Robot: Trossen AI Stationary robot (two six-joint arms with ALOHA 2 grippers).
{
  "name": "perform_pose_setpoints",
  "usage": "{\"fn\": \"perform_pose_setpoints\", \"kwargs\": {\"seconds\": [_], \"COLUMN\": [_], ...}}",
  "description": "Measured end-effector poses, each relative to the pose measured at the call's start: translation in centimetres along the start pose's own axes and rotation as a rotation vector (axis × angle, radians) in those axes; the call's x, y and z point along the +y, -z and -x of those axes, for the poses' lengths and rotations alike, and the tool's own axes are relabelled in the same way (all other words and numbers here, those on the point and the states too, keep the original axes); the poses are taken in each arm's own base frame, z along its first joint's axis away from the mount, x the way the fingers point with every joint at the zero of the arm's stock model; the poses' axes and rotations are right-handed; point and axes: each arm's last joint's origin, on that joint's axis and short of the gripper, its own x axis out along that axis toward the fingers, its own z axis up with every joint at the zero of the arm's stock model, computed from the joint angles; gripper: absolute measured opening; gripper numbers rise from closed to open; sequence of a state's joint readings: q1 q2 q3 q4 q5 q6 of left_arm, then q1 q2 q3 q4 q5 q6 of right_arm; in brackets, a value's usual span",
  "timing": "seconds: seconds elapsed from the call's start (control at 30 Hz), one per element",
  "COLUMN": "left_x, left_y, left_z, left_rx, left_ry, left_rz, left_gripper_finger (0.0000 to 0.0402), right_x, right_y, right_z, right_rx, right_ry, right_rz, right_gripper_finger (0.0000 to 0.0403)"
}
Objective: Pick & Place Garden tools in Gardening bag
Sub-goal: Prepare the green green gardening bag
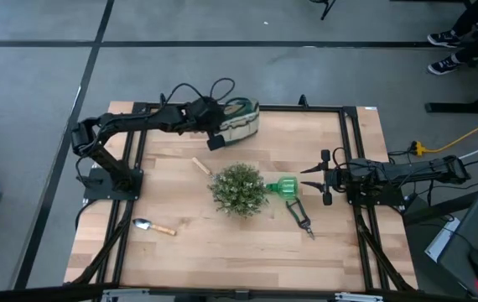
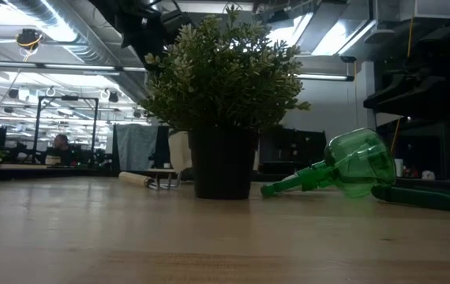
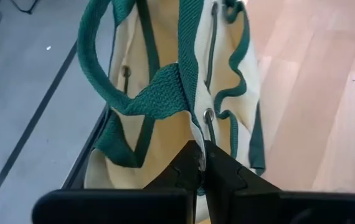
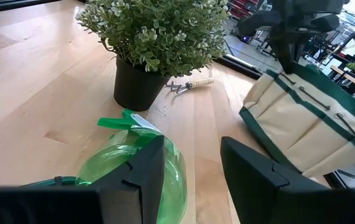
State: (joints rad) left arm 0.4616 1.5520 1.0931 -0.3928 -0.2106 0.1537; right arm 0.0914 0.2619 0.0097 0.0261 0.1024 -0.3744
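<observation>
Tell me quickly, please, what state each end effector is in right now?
Left end effector: closed on the gardening bag rim.
Right end effector: open, holding nothing, beside the green plastic tool.

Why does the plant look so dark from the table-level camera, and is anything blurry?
Low view: bright ceiling lights behind leave the plant's pot in near silhouette, and the nearest table is soft. Left wrist view: the bag looks slightly blurred. High view: even light, faint shadows.

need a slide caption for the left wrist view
Left claw shut on the rim of the cream gardening bag, green handles looping above, at the table's far edge.
</observation>
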Motion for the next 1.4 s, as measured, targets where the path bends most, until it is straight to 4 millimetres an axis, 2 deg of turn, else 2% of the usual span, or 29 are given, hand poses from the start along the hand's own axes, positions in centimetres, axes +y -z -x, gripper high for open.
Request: {"fn": "perform_pose_setpoints", "kwargs": {"seconds": [0.13, 0.43, 0.63, 0.87, 1.0, 1.2, 1.4], "left_x": [-0.8, -4.1, -4.7, -4.6, -4.7, -4.0, -2.9], "left_y": [-0.2, -0.8, -0.8, -0.8, -0.8, -0.8, -0.7], "left_z": [0.2, 1.0, 1.2, 1.1, 1.2, 0.9, 0.6], "left_rx": [-0.017, -0.098, -0.11, -0.105, -0.118, -0.114, -0.102], "left_ry": [0.027, 0.162, 0.171, 0.153, 0.205, 0.281, 0.343], "left_rz": [-0.045, -0.379, -0.46, -0.463, -0.447, -0.28, -0.127], "left_gripper_finger": [0.0006, 0.0007, 0.0012, 0.0056, 0.0093, 0.0145, 0.0178], "right_x": [0.0, 0.0, 0.0, 0.0, 0.0, 0.0, 0.0], "right_y": [0.0, 0.0, 0.0, 0.0, 0.0, 0.0, 0.0], "right_z": [0.0, 0.0, 0.0, 0.0, 0.0, 0.0, 0.0], "right_rx": [0.0, 0.0, 0.0, 0.0, 0.0, 0.0, 0.0], "right_ry": [0.0, 0.0, 0.0, 0.0, 0.0, 0.0, 0.0], "right_rz": [0.0, 0.0, 0.0, 0.0, 0.0, 0.0, 0.0], "right_gripper_finger": [0.016, 0.016, 0.016, 0.016, 0.016, 0.016, 0.016]}}
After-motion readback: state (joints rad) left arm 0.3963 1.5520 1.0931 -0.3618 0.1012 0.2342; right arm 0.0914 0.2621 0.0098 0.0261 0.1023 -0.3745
